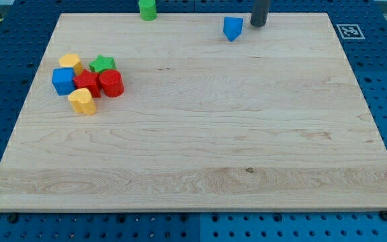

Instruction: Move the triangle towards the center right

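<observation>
My tip (pixel 258 24), a bare rod with no pincer to open or close, stands just right of the blue triangle (pixel 232 28) at the tabletop (pixel 200 141) top edge; two blue blocks, two red, two yellow, two green in all

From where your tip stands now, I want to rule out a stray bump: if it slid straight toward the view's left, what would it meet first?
Most likely the blue triangle, just left of my tip with a small gap. The green block lies farther along, though depth is hard to judge.

The blue triangle (pixel 232 28) lies flat near the board's top edge, right of centre.
</observation>
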Motion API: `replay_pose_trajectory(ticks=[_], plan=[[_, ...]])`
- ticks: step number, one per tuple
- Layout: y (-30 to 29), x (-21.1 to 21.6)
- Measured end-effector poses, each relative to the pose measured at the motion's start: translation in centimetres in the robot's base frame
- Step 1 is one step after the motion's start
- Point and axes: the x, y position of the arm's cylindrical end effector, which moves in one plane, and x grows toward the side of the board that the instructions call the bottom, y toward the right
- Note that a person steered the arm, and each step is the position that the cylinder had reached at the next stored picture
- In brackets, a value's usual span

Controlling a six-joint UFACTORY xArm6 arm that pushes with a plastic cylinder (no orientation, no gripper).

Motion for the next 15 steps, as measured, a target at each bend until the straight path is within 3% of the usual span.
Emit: replay_pose_trajectory(ticks=[1,3,4,5,6,7,8,9,10,11,13,15], plan=[[-4.6,1.2],[-1.8,16.1],[-2.0,13.4],[-4.7,9.6],[-9.4,8.4],[-12.0,12.2],[-4.9,14.9],[0.2,14.9],[-3.9,14.8],[-3.3,12.9],[4.9,16.0],[-1.2,11.8]])
